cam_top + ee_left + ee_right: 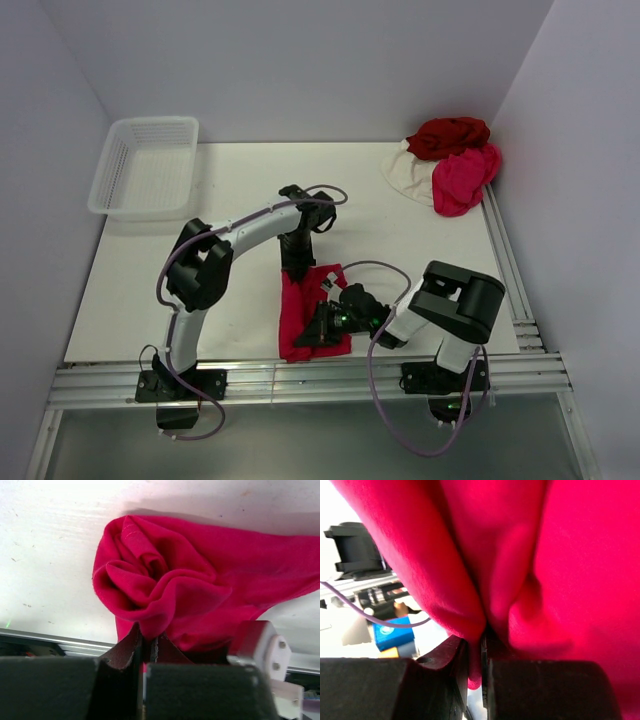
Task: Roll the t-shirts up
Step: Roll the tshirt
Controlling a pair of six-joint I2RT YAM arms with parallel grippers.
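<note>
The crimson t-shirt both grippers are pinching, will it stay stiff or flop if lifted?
Probably floppy: the crimson t-shirt bunches in soft folds at the left gripper. It would likely sag, since it drapes loosely around the right gripper. Seems light: a thin pinch holds it.

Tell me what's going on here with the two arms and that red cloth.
Both arms are working the bright red t-shirt near the front edge of the table. The left gripper is shut on a bunched fold of it, and the right gripper pinches another part. It looks crumpled, not a tidy roll yet. Three other shirts sit piled in the far right corner.
</note>
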